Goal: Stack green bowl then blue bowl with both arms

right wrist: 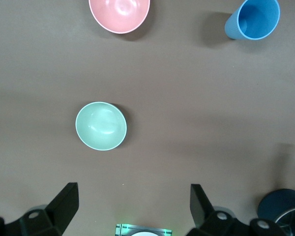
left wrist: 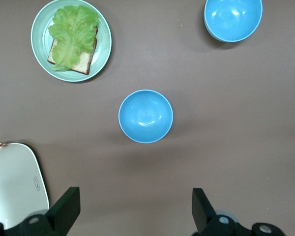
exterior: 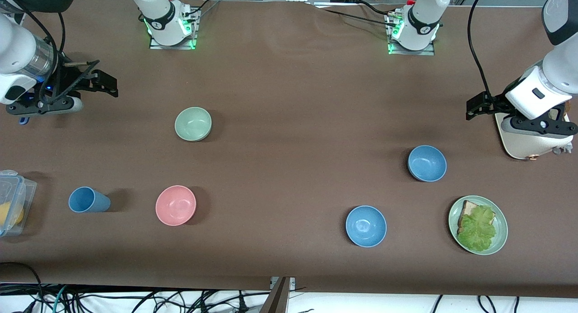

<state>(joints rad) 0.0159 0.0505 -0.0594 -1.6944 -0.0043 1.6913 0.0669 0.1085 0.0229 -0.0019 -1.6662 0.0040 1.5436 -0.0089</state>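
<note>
The pale green bowl (exterior: 193, 123) (right wrist: 101, 126) sits upright on the brown table toward the right arm's end. My right gripper (exterior: 106, 80) (right wrist: 133, 188) hovers open and empty beside it, closer to the table's end. The duller blue bowl (exterior: 426, 163) (left wrist: 145, 116) stands toward the left arm's end. My left gripper (exterior: 476, 106) (left wrist: 136, 191) hangs open with nothing in it, above the table near that bowl and apart from it.
A pink bowl (exterior: 175, 205) and a blue cup (exterior: 88, 200) lie nearer the camera than the green bowl. A brighter sky-blue bowl (exterior: 366, 226) and a green plate (exterior: 500, 222) of bread and lettuce lie nearer than the blue bowl. A white rounded object (exterior: 526, 143) sits under the left arm.
</note>
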